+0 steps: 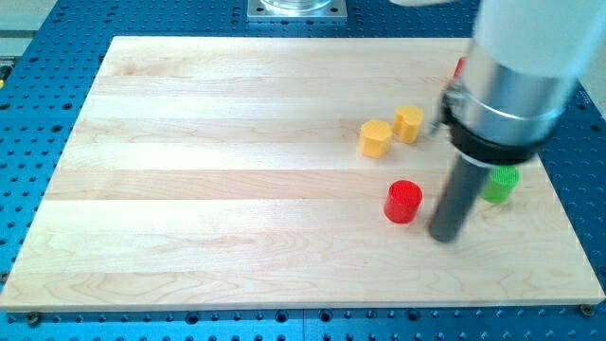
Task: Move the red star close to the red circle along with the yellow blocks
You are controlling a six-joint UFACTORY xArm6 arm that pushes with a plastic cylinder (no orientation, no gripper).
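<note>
The red circle (pixel 403 201) lies on the wooden board at the view's right of centre. Two yellow blocks lie above it: one (pixel 375 138) on the left and one (pixel 409 123) just to its right. A sliver of red (pixel 459 67) shows behind the arm at the view's upper right; it may be the red star, mostly hidden. My tip (pixel 445 235) rests on the board just to the right of and slightly below the red circle, apart from it.
A green block (pixel 500 184) lies to the right of the rod, partly hidden by it. The wooden board (pixel 237 189) lies on a blue perforated table. The arm's wide body covers the view's upper right.
</note>
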